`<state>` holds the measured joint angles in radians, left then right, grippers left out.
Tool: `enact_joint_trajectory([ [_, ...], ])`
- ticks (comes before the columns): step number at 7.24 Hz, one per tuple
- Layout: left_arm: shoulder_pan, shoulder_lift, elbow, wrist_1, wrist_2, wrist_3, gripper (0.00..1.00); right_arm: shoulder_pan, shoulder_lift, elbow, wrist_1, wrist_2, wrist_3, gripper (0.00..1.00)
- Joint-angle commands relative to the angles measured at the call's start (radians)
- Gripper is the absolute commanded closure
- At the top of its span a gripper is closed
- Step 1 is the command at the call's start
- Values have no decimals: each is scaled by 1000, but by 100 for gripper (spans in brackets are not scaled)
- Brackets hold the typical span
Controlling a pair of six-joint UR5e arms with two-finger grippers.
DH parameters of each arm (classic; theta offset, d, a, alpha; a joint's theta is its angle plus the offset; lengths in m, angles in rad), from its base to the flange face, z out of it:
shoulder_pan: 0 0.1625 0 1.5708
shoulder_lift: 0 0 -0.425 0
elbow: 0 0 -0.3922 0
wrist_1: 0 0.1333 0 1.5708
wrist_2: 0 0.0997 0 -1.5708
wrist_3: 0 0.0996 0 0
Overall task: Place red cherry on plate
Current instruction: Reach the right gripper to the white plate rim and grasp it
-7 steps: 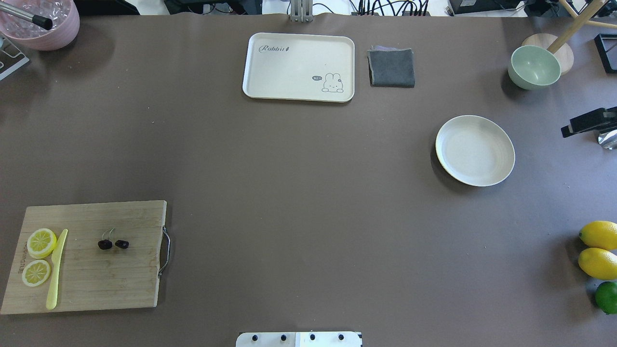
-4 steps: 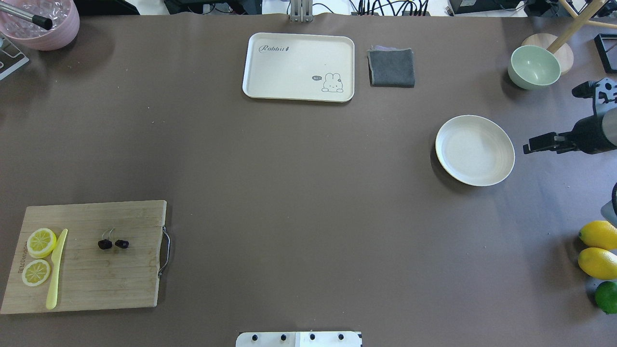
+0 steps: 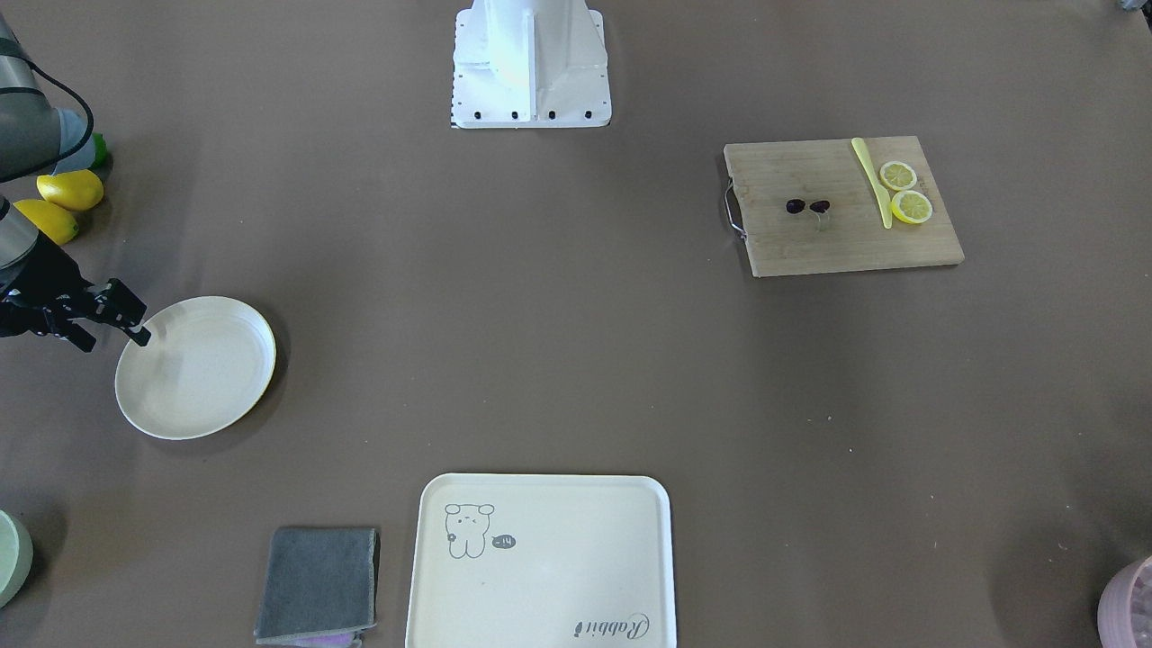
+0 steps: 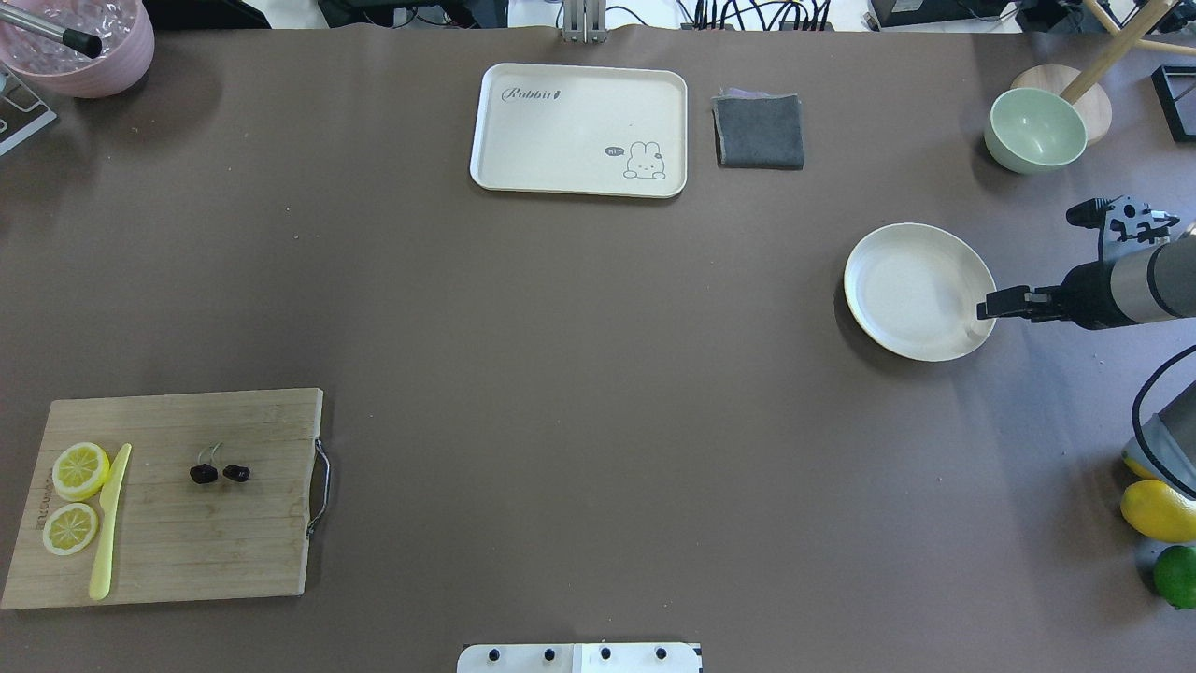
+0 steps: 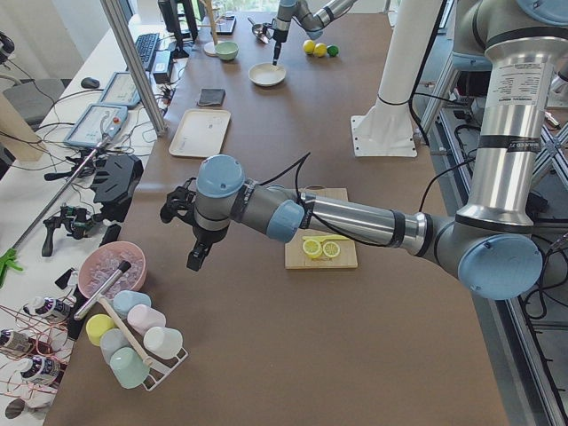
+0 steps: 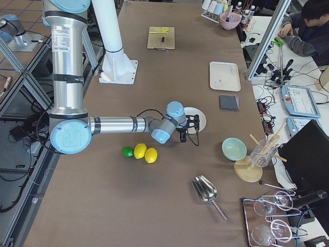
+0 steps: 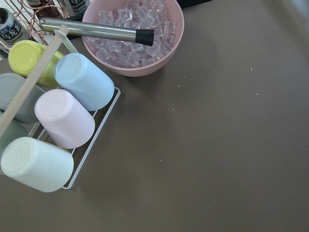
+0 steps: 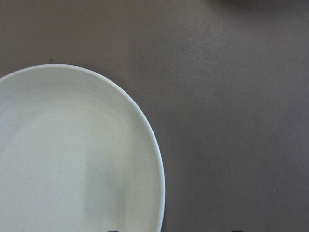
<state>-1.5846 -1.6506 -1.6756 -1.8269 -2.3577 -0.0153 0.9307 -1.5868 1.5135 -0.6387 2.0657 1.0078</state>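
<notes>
The red cherry (image 4: 220, 472), a dark pair with thin pale stems, lies on the wooden cutting board (image 4: 234, 551) at the near left; it also shows in the front view as the cherry (image 3: 807, 206). The round cream plate (image 4: 920, 292) sits bare at the right. My right gripper (image 4: 992, 307) hovers at the plate's right rim, open and holding nothing; the right wrist view looks down on the plate (image 8: 72, 159). My left gripper (image 5: 193, 259) hangs over the table near the ice bowl, far from the cherry. I cannot tell if it is open or shut.
Two lemon slices (image 4: 79, 470) and a yellow knife (image 4: 107, 533) share the board. A cream tray (image 4: 579, 129), grey cloth (image 4: 759, 131) and green bowl (image 4: 1035, 129) line the far edge. Lemons (image 4: 1159, 509) and a lime (image 4: 1175, 575) sit near right. A pink ice bowl (image 7: 133, 36) adjoins a cup rack (image 7: 53, 121).
My right arm has swung in from the table's right edge, bringing its gripper leftward to the plate's right rim. The cherry and the plate have not moved.
</notes>
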Motion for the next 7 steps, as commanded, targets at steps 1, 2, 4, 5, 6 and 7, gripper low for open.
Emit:
enact_joint_trajectory([
  [1,0,0,-1,0,0,0,2,-24,11,2,2,-18,82,83],
  [2,0,0,-1,0,0,0,2,-33,11,7,4,-35,113,100],
  [4,0,0,-3,-2,0,0,2,-52,11,14,45,-70,186,100],
  [5,0,5,-3,-2,0,0,2,-53,11,37,44,-67,189,100],
  [6,0,6,-4,0,0,0,2,-52,22,65,40,-62,243,100],
  [7,0,11,-9,-2,-2,0,2,-53,59,82,33,-61,308,100],
])
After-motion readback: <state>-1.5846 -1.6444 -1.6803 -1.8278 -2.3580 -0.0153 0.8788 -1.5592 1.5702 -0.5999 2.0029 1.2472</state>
